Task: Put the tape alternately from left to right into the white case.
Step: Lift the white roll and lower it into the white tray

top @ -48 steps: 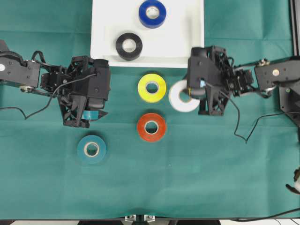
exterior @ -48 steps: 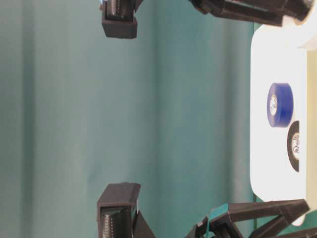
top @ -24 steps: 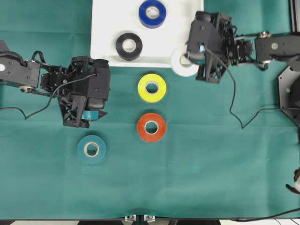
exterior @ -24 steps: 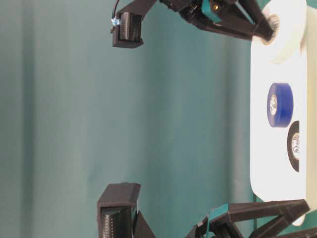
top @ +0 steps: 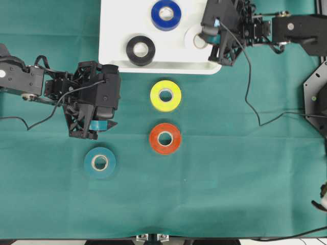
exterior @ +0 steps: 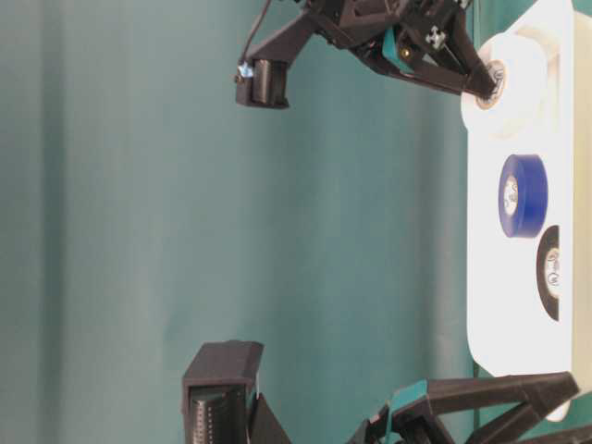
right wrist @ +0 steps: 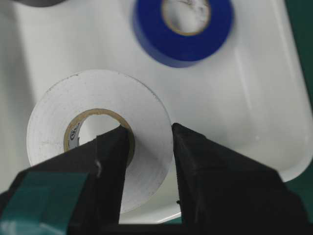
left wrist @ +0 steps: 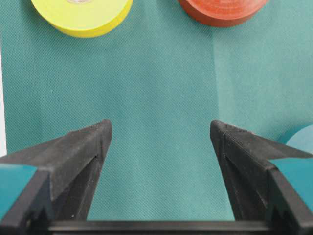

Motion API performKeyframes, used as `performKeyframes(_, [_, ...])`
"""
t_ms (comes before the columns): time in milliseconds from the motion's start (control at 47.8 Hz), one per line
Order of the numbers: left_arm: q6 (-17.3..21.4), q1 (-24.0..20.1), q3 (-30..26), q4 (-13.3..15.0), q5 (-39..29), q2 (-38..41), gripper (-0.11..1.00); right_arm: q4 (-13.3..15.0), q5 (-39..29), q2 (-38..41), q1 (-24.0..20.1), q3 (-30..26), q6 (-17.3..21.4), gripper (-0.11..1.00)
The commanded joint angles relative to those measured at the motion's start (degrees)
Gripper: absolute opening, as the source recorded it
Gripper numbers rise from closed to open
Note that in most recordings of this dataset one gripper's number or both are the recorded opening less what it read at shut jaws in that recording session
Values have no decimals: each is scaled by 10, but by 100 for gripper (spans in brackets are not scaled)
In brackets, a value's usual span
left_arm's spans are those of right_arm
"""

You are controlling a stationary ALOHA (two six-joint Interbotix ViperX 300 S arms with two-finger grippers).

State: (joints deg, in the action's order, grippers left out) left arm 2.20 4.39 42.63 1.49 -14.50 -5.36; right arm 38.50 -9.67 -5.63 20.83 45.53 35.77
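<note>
With my right gripper (top: 210, 39) clamped on the wall of the white tape (right wrist: 100, 134) over the white case (top: 113, 46) at upper right, I should lower flat beside the blue roll (top: 166, 14) before releasing, left gripper (left wrist: 159, 147) half open, empty.

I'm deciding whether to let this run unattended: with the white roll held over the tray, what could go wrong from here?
The right gripper pinches only one wall of the white tape roll over the shallow white plastic tray; released from there, the roll might tip or roll. It could also bump the nearby blue tape roll. The open left gripper hangs close to the teal tape roll and might nudge it.
</note>
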Motion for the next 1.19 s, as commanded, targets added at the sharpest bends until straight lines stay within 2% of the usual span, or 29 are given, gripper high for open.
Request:
performKeyframes(0, [0,2,4,1,4,-6,34,2,8,1,3,-18,-1,27])
performKeyframes(775, [0,2,3,1,4,-5,34,1,8,8,4,-18,3,28])
performKeyframes(817, [0,2,3,1,4,-5,34,2,7,8,4,-18,3,34])
performKeyframes(984, [0,2,2,1,4,-6,34,2,7,8,4,-15,3,83])
performKeyframes(1026, [0,2,2,1,4,-6,34,2,6,8,4,-14,4,86])
performKeyframes(1173, [0,2,1,1,4,-6,34,1,6,8,4,-13,4,81])
